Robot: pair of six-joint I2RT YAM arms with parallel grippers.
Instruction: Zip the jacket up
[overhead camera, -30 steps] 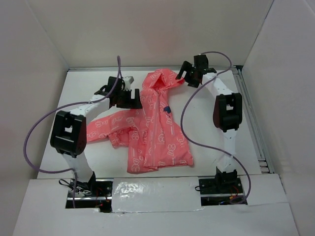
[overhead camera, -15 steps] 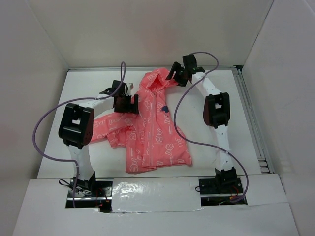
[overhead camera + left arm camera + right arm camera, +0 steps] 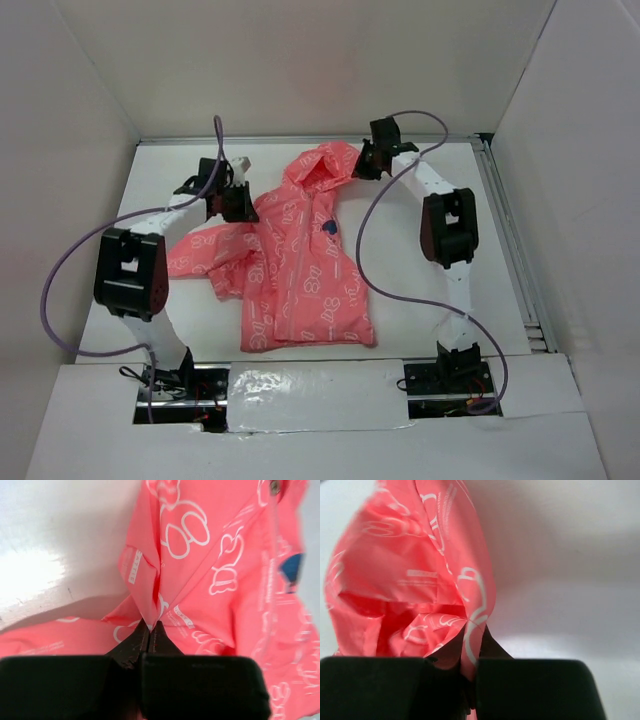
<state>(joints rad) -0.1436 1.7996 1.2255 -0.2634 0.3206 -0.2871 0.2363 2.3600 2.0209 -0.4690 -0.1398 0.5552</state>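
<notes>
The coral-pink jacket (image 3: pixel 305 260) with white print lies front up in the middle of the white table, hood toward the back wall, one sleeve stretched out left. A dark emblem (image 3: pixel 328 227) shows on its chest. My left gripper (image 3: pixel 243 203) is shut on a fold of the jacket at its left shoulder; in the left wrist view the fabric (image 3: pixel 150 587) rises in a pinched ridge from the gripper (image 3: pixel 150 626). My right gripper (image 3: pixel 358 165) is shut on the hood's right edge, and the hood (image 3: pixel 415 565) bunches ahead of the gripper (image 3: pixel 471 632).
White walls enclose the table (image 3: pixel 463 171) on three sides. A metal rail (image 3: pixel 510 240) runs along the right edge. Purple cables loop from both arms. The arm bases (image 3: pixel 450 375) sit at the near edge behind a taped strip.
Both grippers have closed on the jacket, left at the shoulder, right at the hood. The jacket has shifted left and flattened, and both arms have moved left.
</notes>
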